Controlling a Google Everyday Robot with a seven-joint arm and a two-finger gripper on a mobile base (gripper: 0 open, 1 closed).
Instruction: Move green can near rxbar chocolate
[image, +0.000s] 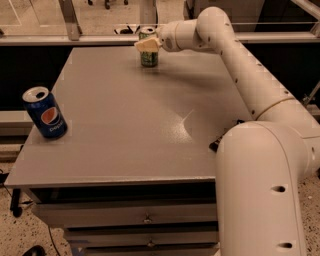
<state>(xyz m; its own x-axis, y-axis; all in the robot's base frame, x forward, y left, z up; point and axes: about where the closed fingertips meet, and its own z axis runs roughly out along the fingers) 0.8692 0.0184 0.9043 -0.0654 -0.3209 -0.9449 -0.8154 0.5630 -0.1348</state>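
Standing at the far edge of the tabletop (125, 150), the green can (149, 58) has the hand (148, 45) against its upper part, grip state indeterminable, while the rxbar chocolate (214, 146), mostly hidden behind the arm (250, 75) at the right edge, lies well apart, so the transfer appears outstanding.

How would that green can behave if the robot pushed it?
The green can stands upright and narrow, so a push up high, where the gripper is, would probably tip it. On its side it would likely roll. Its smooth wall may be slippery.
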